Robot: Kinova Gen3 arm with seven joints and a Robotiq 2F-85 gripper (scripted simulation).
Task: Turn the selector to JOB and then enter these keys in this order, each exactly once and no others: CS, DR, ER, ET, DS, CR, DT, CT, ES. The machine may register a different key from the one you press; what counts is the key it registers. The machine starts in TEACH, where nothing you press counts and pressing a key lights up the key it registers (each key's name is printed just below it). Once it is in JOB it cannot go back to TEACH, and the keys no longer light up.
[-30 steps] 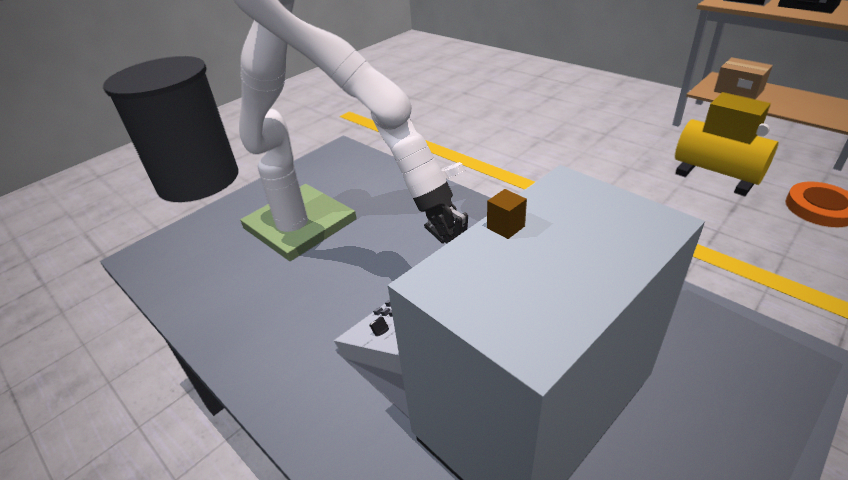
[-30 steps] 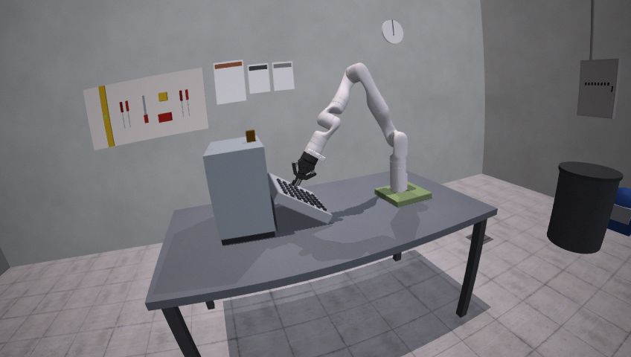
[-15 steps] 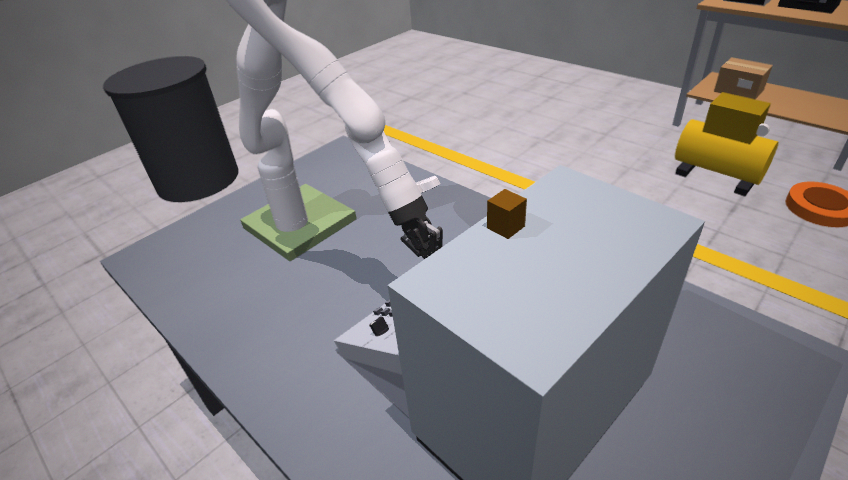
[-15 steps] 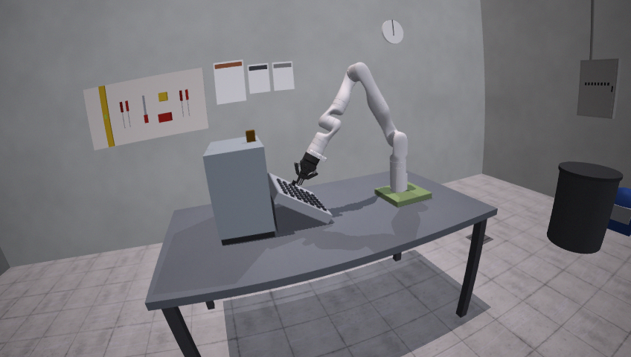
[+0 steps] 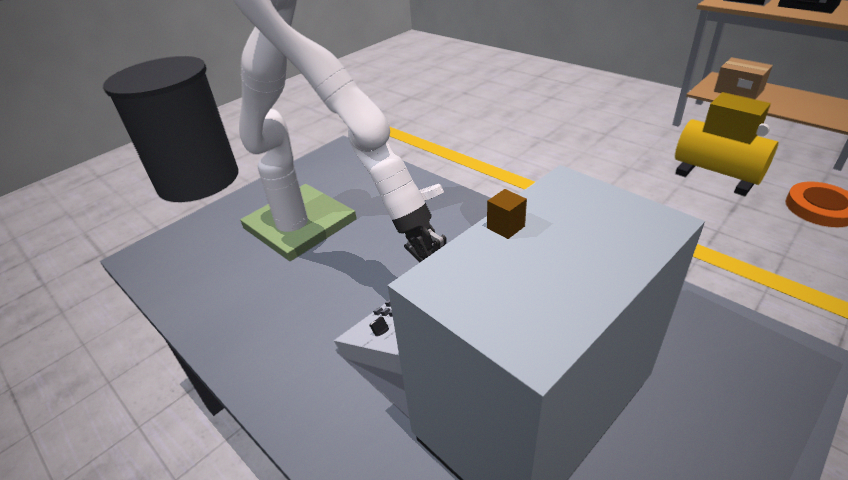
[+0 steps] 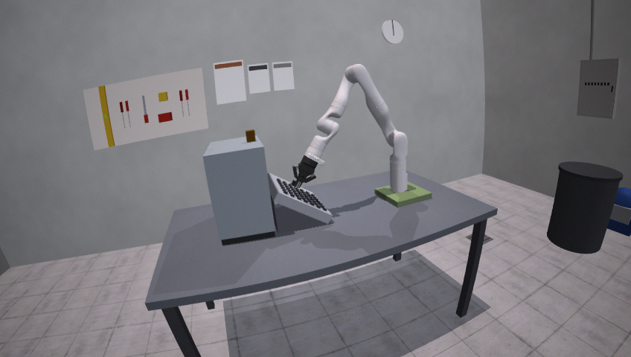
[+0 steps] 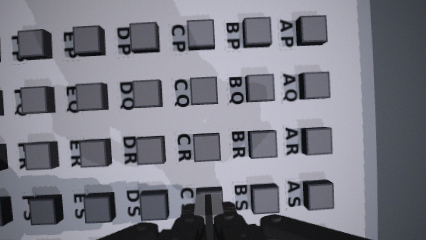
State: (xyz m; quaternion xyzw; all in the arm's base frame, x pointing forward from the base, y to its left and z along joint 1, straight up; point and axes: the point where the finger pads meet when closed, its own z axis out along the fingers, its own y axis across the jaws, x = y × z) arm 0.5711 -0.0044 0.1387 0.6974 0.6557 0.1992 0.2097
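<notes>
Pincer (image 7: 207, 212) together, empty, tip right over the CS key (image 7: 209, 192) in the wrist view. No sideways offset; straight push into the keypad (image 6: 300, 196) should do.

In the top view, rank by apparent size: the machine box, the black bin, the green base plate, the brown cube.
1. Machine box, nearest the camera
2. Black bin
3. Green base plate
4. Brown cube

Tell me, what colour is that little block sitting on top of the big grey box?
Brown. The little block shows best in the top view.
</notes>
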